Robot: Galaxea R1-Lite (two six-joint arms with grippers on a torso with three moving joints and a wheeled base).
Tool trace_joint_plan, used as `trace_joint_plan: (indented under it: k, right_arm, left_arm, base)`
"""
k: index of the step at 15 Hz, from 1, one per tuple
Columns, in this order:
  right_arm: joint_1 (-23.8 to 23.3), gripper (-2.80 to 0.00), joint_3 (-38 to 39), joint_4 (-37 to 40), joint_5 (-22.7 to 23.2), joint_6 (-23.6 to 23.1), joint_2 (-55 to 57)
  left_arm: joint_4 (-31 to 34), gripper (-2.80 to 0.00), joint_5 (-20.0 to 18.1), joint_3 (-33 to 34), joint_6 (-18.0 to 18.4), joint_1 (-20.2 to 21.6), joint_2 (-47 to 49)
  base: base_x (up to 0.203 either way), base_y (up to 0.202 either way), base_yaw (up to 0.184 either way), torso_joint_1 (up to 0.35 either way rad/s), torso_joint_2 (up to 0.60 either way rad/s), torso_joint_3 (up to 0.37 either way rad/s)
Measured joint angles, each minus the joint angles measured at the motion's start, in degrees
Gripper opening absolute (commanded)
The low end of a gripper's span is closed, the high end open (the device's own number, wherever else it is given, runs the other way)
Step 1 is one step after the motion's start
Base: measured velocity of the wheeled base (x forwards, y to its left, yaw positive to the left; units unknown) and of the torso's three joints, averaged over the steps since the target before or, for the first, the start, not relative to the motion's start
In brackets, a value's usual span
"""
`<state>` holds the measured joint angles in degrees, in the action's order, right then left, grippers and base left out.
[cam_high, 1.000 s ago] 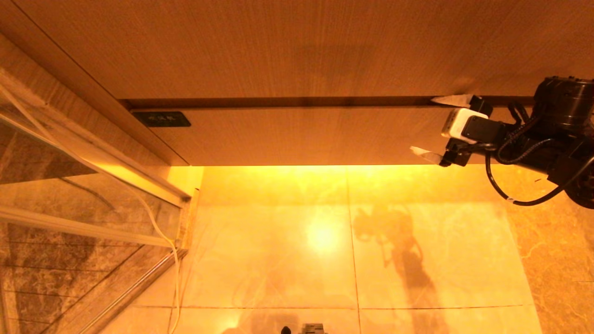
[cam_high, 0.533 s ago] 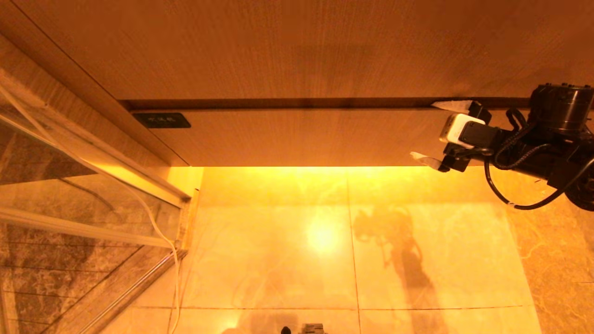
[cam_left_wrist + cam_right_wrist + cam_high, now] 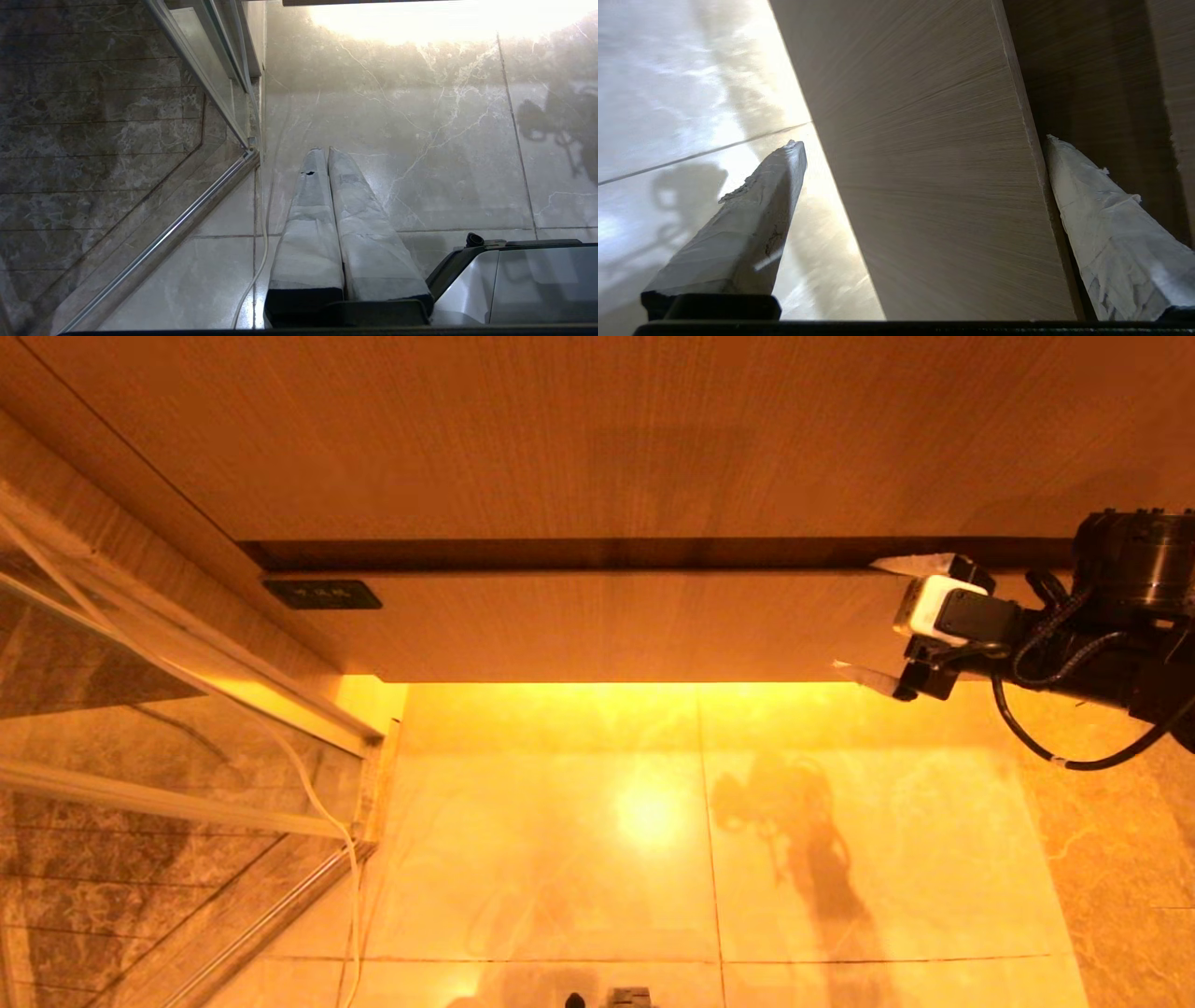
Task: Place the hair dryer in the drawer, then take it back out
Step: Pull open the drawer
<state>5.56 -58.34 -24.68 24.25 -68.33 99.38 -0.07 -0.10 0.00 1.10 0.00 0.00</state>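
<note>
Since a second ago the drawer [image 3: 597, 625] front has come a little further out from under the wood panel [image 3: 597, 429], the dark gap above it wider, with the right gripper [image 3: 882, 616] drawing back alongside. Its two taped fingers [image 3: 752, 219] stand wide apart, one over the front's top edge in the gap, one below its lower edge. One small dark label [image 3: 322, 594] sits at the front's left end (its writing is too small to read). No hair dryer shows. Pointed at the marble floor [image 3: 420, 140], the left gripper [image 3: 327, 151] hangs with fingers pressed together.
</note>
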Motion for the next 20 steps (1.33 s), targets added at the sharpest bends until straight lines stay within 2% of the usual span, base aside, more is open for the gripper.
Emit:
trace_joint_plan:
  k: [6,8,14,17,20]
  right_arm:
    - [-0.42,0.00,2.68,5.24,-0.44,0.48,-3.45]
    - [-0.82,0.00,2.99,10.04,-2.03,0.48,-5.28]
    - [-2.36,0.00,3.23,33.40,-4.71,-0.05,-17.34]
    - [-2.47,0.00,3.58,45.27,-9.37,-0.23,-26.70]
    - [-2.77,0.00,3.60,57.37,-16.66,0.09,-38.60]
  left_arm:
    - [0.05,-2.80,-0.01,0.00,0.00,0.00,0.00]
    - [0.03,-2.80,0.00,0.00,0.02,0.00,0.00]
    - [-0.02,-2.80,0.00,0.00,0.00,-0.06,0.00]
    - [0.00,-2.80,0.00,0.00,-0.02,0.00,0.00]
    - [0.00,-2.80,0.00,0.00,-0.02,0.00,0.00]
  base:
    - [0.000,0.000,0.000,0.000,0.00,0.000]
    - [0.000,0.000,0.000,0.000,0.00,0.000]
    - [0.000,0.000,0.000,0.000,0.00,0.000]
    - [0.000,0.000,0.000,0.000,0.00,0.000]
    - [0.000,0.000,0.000,0.000,0.00,0.000]
